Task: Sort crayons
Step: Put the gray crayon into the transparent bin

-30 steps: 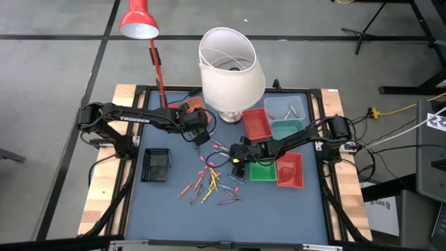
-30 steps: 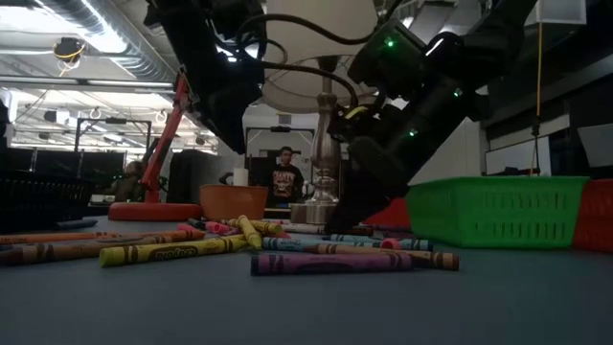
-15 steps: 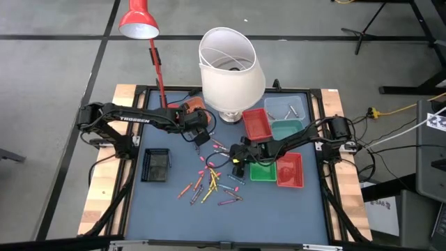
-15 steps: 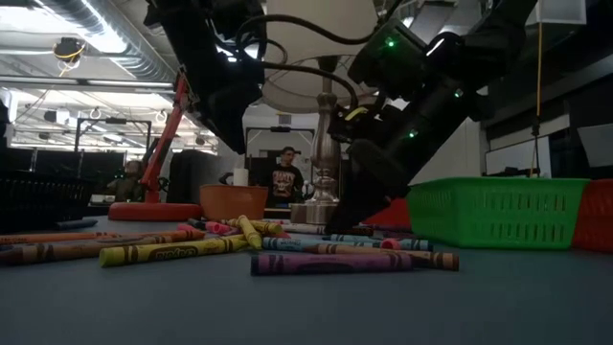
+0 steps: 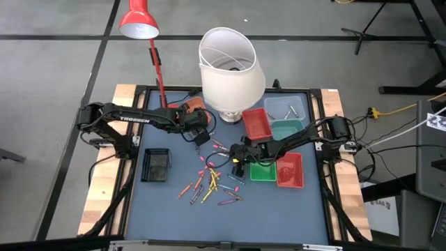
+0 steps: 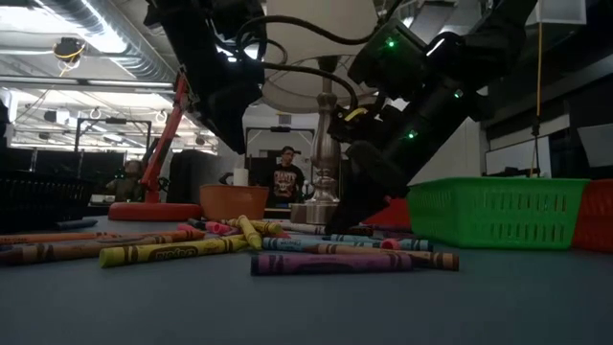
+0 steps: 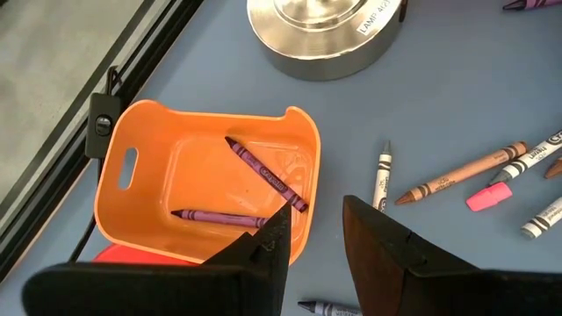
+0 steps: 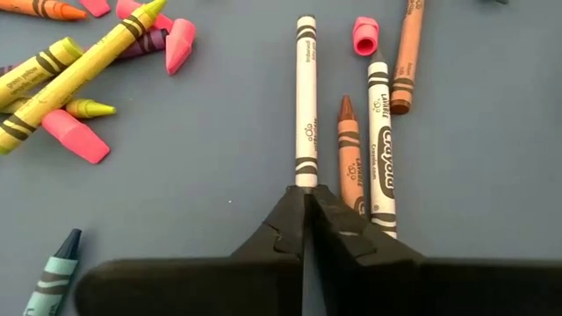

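While the white crayon [image 8: 306,96] lies on the counter [image 5: 279,209] mid-scatter, its long axis runs straight out from the right claw [image 8: 307,195], pinched shut on its near end; left claw [image 7: 312,230] hovers open over the orange tray [image 7: 140,184].

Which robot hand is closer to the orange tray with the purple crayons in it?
Left. The left gripper hovers right at the orange tray; the right gripper is across the table, shut on a white crayon.

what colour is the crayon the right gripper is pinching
White crayon, in the right gripper; right wrist view.
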You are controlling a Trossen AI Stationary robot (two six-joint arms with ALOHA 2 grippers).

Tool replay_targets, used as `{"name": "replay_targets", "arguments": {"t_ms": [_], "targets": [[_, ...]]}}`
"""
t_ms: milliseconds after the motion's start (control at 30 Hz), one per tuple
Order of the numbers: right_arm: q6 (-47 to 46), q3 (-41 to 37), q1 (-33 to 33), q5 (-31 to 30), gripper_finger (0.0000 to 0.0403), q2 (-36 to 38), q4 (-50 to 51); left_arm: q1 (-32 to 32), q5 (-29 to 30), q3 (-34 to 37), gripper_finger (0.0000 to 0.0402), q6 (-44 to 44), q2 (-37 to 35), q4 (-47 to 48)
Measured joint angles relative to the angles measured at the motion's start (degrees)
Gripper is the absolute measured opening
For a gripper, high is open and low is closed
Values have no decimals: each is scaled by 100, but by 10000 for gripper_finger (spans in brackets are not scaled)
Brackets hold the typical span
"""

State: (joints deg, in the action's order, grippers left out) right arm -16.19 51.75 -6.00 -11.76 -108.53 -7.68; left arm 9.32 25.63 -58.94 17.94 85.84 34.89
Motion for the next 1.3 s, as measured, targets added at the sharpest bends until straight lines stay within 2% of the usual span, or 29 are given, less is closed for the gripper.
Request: {"name": "replay_targets", "arguments": {"t_ms": [233, 533, 933, 1133, 1300], "targets": [[0, -2, 2, 93, 3, 13, 11, -2, -313, 0, 89, -53, -41, 41], [0, -24, 7, 523, 2, 219, 154, -8, -737, 0, 89, -56, -253, 178], [184, -17, 4, 511, 0, 1320, 910, -13, -776, 0, 88, -61, -907, 346], [317, -11, 57, 476, 0, 2063, 1522, -15, -886, 0, 88, -63, -918, 346], [319, -11, 206, 215, 0, 2572, 2142, -15, -885, 0, 88, -57, -918, 322]]}}
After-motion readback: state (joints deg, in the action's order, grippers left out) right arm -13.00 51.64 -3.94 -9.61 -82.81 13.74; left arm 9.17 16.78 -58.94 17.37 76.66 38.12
